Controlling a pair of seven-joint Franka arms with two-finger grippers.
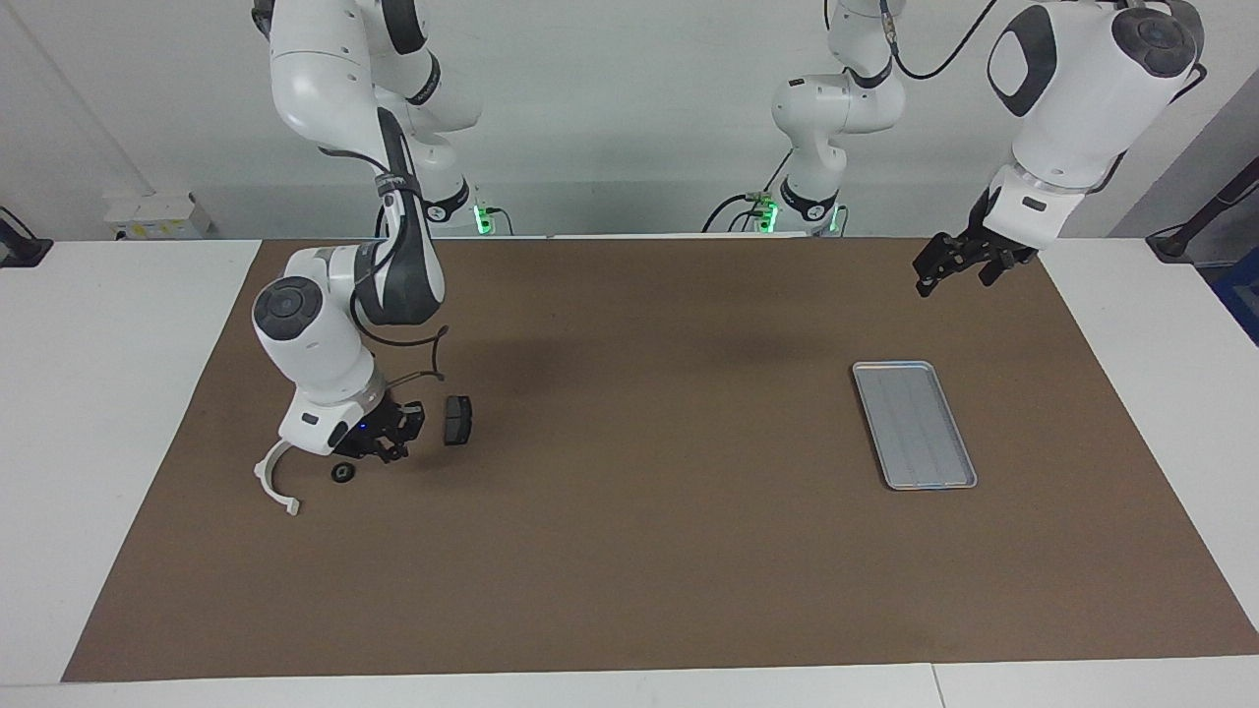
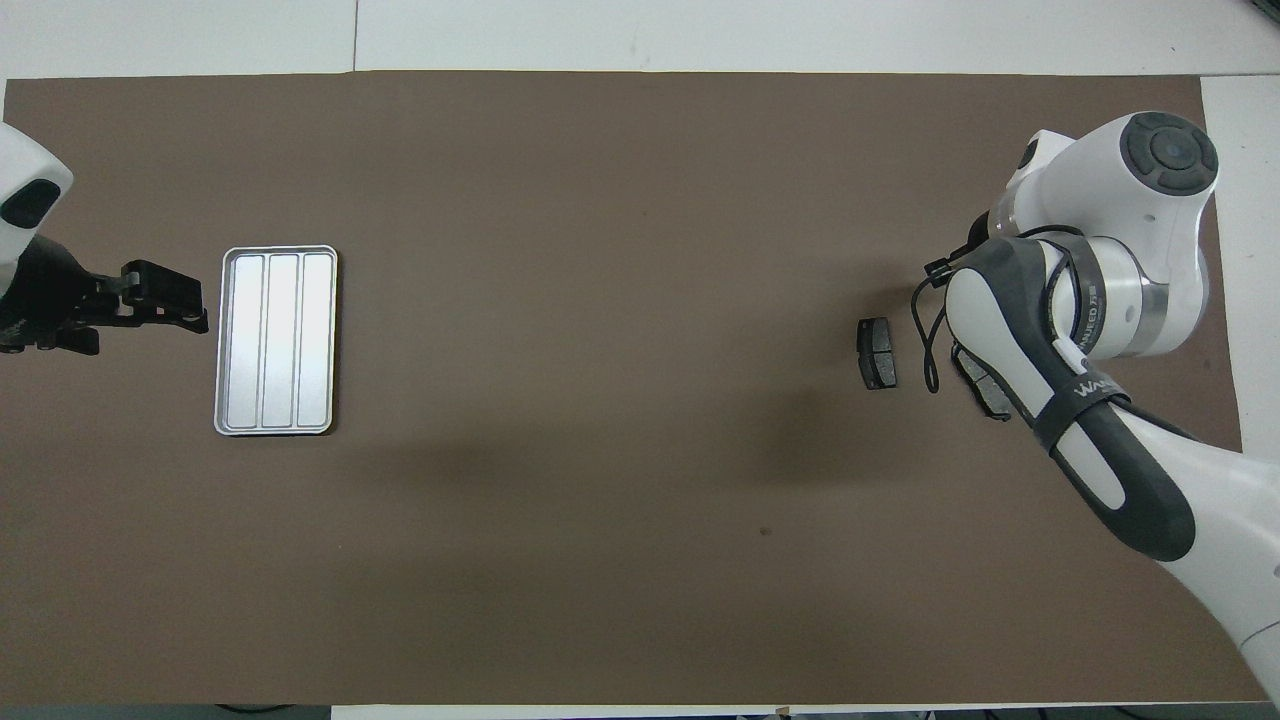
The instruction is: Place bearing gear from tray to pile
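Facing view: one flat rectangular silver-grey metal tray [image 1: 915, 424] with lengthwise ridges is seen on the brown-covered counter [image 1: 639, 551], toward the left arm's end, with nothing lying in it. The left pincer [image 1: 959, 264] hangs in the air over the counter, apart from the tray; it is fully open. The right pincer [image 1: 393, 438] is low over the pile; whether it is released or clenched cannot be told. One small black ring-shaped bearing gear [image 1: 342, 474] lies on the counter just beside that pincer. One white semicircular plastic bracket [image 1: 275, 480] and one dark grey brake-pad-shaped piece [image 1: 457, 420] are counted beside it.

Overhead view: the one tray [image 2: 277, 340] shows three ridged lanes. Two dark pads are counted here: one in the open [image 2: 877, 353], a second [image 2: 985, 385] partly covered by the right arm. The left pincer [image 2: 165, 305] is just beside the tray.
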